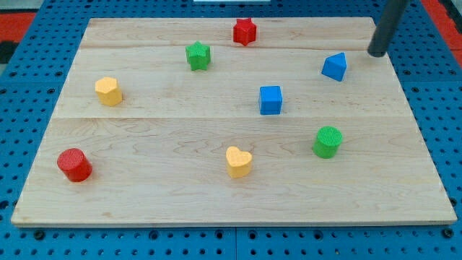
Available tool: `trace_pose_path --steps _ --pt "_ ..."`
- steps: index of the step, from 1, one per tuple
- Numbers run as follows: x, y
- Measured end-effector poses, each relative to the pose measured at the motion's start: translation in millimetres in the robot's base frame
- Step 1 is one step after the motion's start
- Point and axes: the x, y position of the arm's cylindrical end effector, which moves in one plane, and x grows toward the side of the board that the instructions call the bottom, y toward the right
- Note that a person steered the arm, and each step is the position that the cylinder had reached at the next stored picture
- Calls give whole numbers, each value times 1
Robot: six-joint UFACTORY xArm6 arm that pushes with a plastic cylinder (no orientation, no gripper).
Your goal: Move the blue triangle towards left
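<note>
The blue triangle (334, 66) lies on the wooden board (180, 202) at the view's upper right. My tip (377, 53) is the lower end of the dark rod coming down from the view's top right corner. It stands a short way to the right of the blue triangle and slightly above it in the view, with a gap between them.
A blue cube (271, 100) lies left of and below the triangle. A green cylinder (328, 141), yellow heart (238, 162), red cylinder (74, 165), yellow hexagon (108, 91), green star (198, 55) and red star (245, 31) are spread over the board.
</note>
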Motion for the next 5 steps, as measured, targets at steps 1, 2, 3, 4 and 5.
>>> trace_pose_path --steps 1,2,3,4,5 --pt "5 -25" --pt "9 -19" --pt "15 -19" --pt "39 -29" --pt "60 -77"
